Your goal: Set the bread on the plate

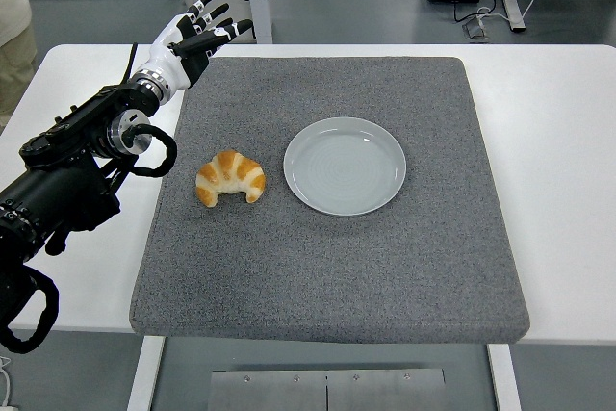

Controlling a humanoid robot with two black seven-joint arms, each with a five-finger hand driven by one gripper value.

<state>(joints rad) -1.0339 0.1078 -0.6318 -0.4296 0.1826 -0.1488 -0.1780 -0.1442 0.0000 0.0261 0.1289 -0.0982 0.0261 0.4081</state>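
The left hand (197,34) is hovering with fingers spread, holding nothing, over the grey mat's (385,267) far-left corner; the croissant (230,178) is lying just left of the empty plate (345,166)

The gray mat (385,267) on the tabletop (558,141) has lots of bare room. Only two things lie on it: the bread (230,178) and the plate (345,166), close side by side with a small gap between them. Nothing stands over either one, so both can be reached from above. The left hand (197,34) hangs at the mat's far left corner, well apart from the bread.
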